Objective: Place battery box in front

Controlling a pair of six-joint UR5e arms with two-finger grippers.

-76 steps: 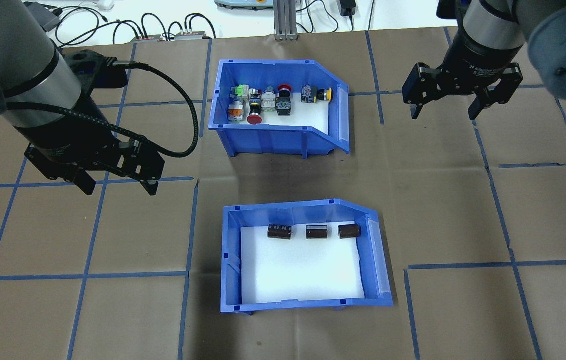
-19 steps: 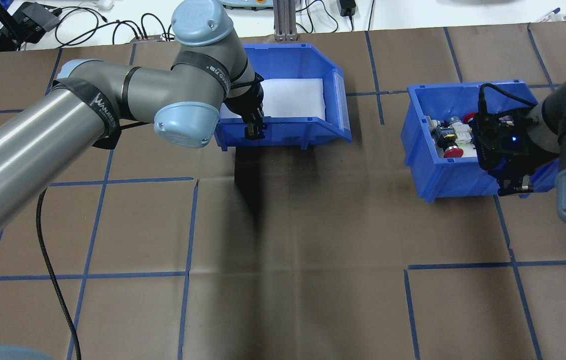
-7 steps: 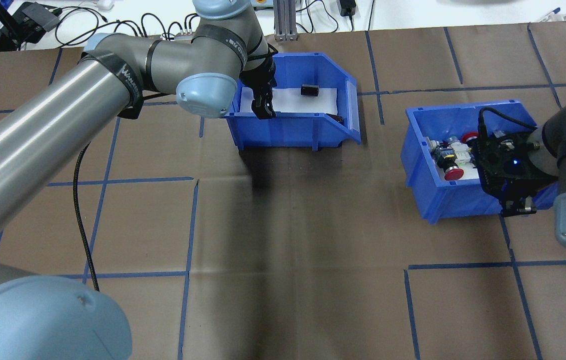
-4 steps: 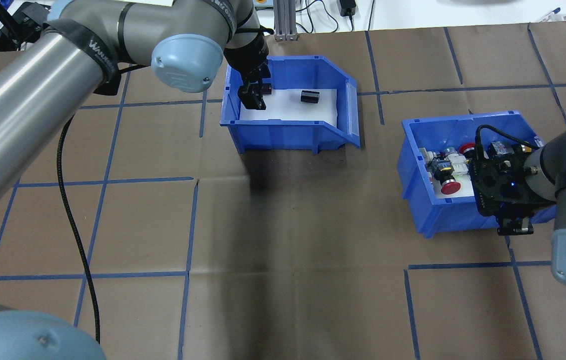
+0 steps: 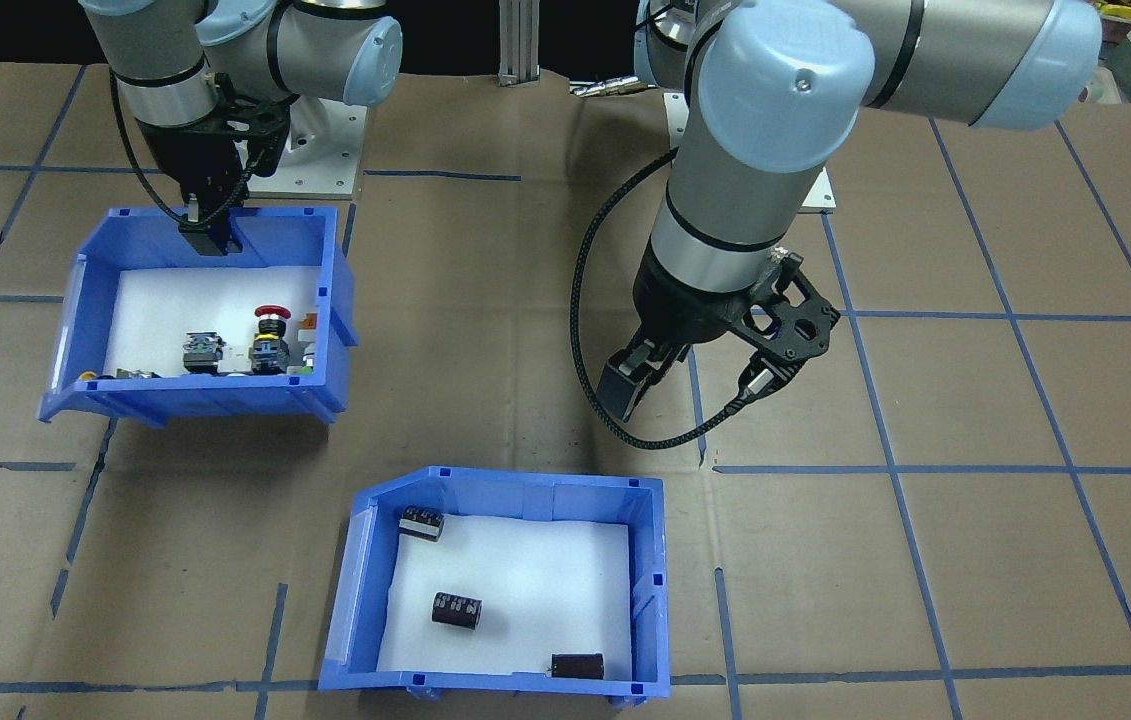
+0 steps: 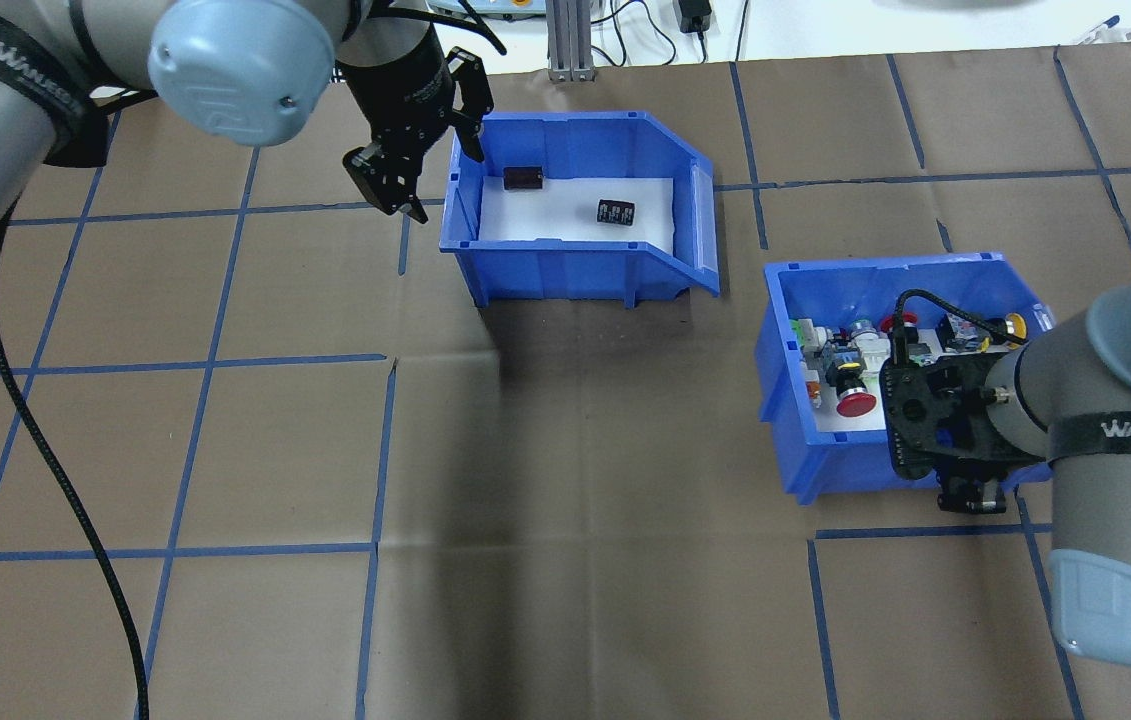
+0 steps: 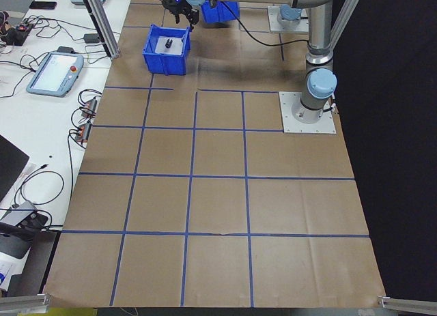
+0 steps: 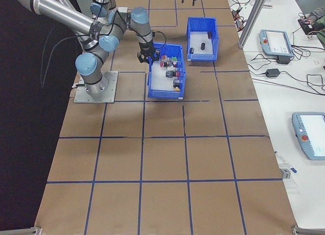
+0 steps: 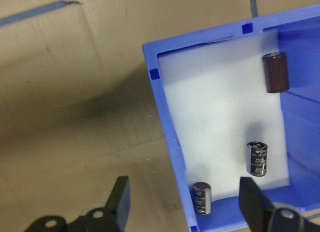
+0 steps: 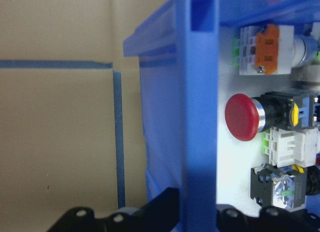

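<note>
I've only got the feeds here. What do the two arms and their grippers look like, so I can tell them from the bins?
Both arms are silver-grey tubes with pale blue-grey joint caps and black bands lettered in white. The left gripper and right gripper are black and two-fingered, on black perforated wrist mounts. A braided black cable trails from the left wrist.

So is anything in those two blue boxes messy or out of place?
Slightly. In the battery box the three dark cylinders lie scattered at different angles across the white foam, not in a row. In the switch box the parts sit crowded together. Nothing has spilled onto the table and nothing looks damaged.
</note>
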